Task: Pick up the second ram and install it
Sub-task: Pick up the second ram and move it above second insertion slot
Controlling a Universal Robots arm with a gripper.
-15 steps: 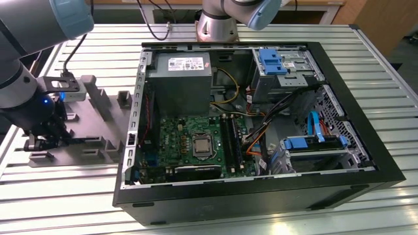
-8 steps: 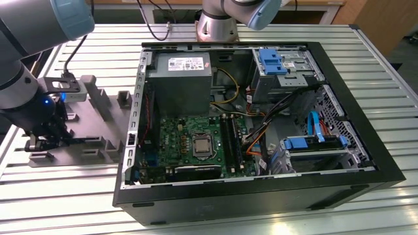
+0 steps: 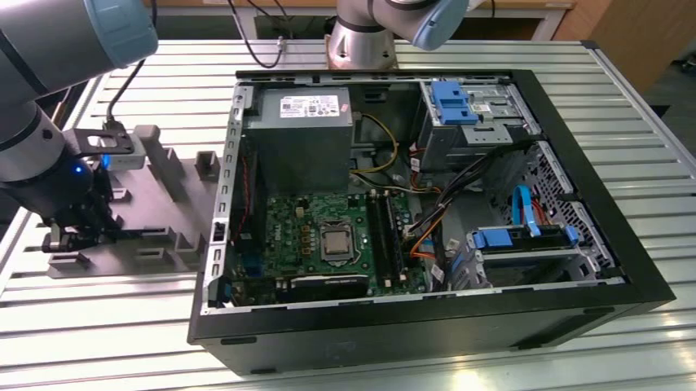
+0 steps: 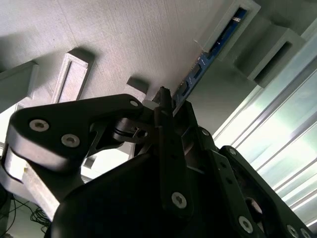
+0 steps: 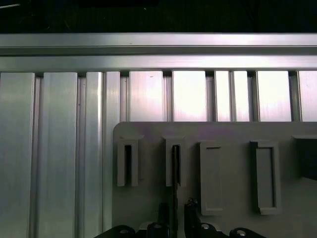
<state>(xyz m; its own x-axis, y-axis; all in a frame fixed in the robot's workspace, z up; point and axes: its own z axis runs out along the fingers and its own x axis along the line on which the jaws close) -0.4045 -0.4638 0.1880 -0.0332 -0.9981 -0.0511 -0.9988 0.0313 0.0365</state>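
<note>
The second ram is a thin blue board strip standing on edge in slots of the gray plastic fixture. In the first wrist view I see the ram edge-on as a dark line in one slot. My gripper hangs low over the fixture's end at the exterior view's left. In both wrist views the gripper straddles the near end of the ram. It is open only narrowly, with a small gap showing beside one fingertip. The ram still sits in its slot.
An open black computer case lies at the exterior view's right, holding the green motherboard, a power supply and blue drive bays. The fixture's upright blocks stand near my arm. Everything rests on a ribbed aluminium table.
</note>
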